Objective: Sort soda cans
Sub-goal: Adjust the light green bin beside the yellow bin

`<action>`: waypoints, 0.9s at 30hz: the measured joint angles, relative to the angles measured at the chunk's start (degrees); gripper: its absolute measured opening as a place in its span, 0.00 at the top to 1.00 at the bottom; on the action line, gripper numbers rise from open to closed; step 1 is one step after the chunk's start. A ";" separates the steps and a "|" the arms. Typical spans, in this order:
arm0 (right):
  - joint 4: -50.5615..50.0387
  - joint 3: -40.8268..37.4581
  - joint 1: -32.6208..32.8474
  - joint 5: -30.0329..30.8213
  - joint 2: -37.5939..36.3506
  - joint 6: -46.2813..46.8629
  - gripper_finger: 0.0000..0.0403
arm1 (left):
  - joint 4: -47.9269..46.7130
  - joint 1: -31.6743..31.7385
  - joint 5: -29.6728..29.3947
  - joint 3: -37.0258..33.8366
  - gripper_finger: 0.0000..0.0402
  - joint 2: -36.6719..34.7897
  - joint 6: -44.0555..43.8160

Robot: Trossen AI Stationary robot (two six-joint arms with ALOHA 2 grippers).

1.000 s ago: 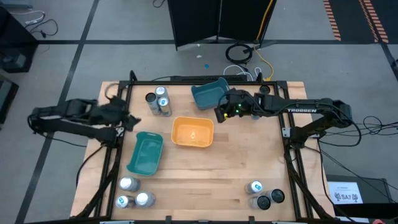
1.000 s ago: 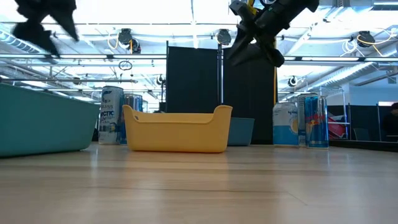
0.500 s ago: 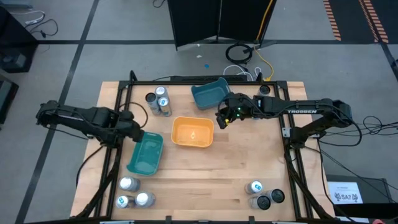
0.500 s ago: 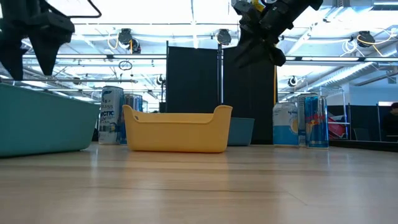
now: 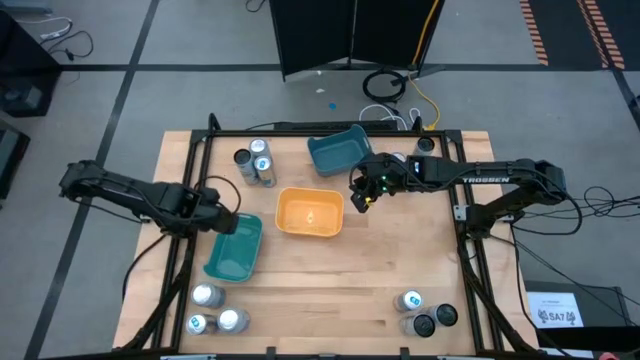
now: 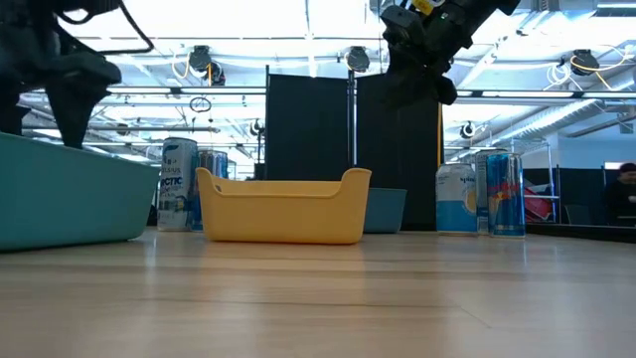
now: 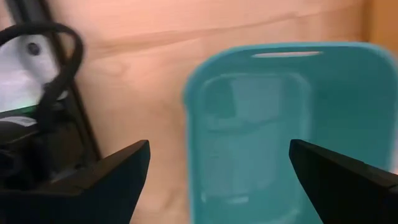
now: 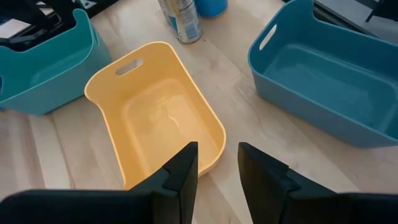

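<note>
Three trays stand on the table: a teal tray [image 5: 234,248] at the left, an orange tray [image 5: 310,213] in the middle and a blue tray [image 5: 337,150] at the far side. All three look empty. Soda cans stand upright in four groups: far left [image 5: 258,162], far right, near left [image 5: 212,310] and near right [image 5: 425,314]. My left gripper [image 7: 217,186] hangs wide open, pointing down over the teal tray's [image 7: 286,124] far end. My right gripper [image 8: 217,171] slants down above the orange tray's [image 8: 161,118] far right corner, its fingers a little apart with nothing between them.
A black frame rail [image 5: 330,130] runs along the table's far edge and down both sides. Bare wood [image 5: 330,290] lies between the trays and the near can groups. In the low view, cans stand behind the orange tray at left [image 6: 179,184] and right [image 6: 482,194].
My left gripper has come down and gone toward the table's near edge, from beside the teal tray to over its far end, rolling about its own axis as it went. It has stayed wide open. My right gripper has rolled a little in place.
</note>
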 joint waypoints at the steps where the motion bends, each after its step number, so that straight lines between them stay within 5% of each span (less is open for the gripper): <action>1: 0.02 0.00 0.00 -0.02 0.00 0.00 0.73 | 0.08 0.02 0.02 0.02 0.02 0.11 -0.23; 27: 0.04 0.00 0.24 -0.04 0.00 2.75 0.73 | 3.81 0.03 0.23 0.02 0.13 8.07 3.55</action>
